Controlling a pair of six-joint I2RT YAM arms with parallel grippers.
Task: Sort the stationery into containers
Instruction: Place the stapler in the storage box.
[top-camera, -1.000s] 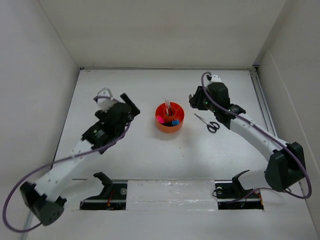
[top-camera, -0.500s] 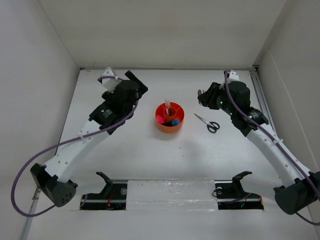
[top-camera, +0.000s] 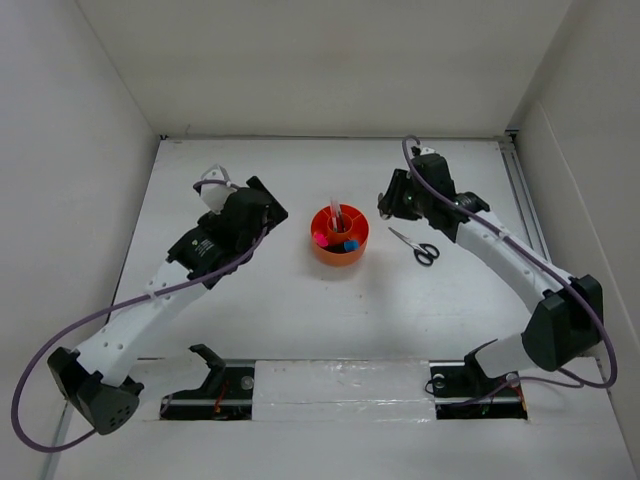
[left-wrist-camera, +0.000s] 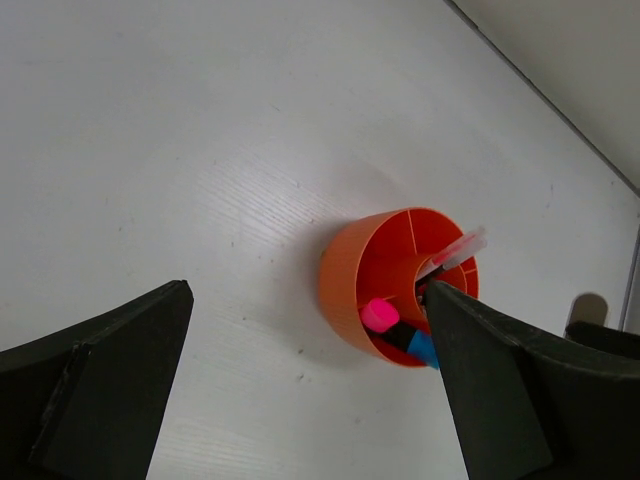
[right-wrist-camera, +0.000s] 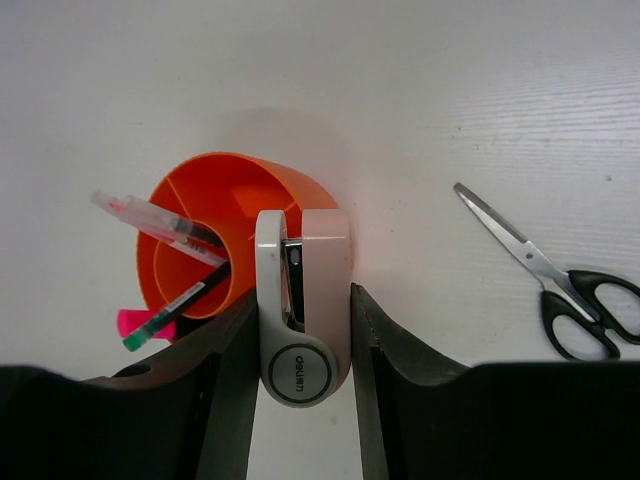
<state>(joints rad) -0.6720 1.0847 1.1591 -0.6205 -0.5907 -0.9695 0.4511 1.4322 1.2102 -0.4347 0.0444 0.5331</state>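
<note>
Markers (left-wrist-camera: 395, 325) and pens (right-wrist-camera: 170, 230) are in the organiser (top-camera: 339, 238). Right fingers (right-wrist-camera: 228, 400) clamp the stapler (right-wrist-camera: 312, 290) near it, left fingers (left-wrist-camera: 100, 390) are apart and empty. Scissors (top-camera: 420, 248) lie on the table (top-camera: 300, 310), both yet to go in.

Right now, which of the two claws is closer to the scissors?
The right gripper, holding a pink-white stapler, hangs just beyond the scissors; the left gripper is past the orange organiser.
</note>
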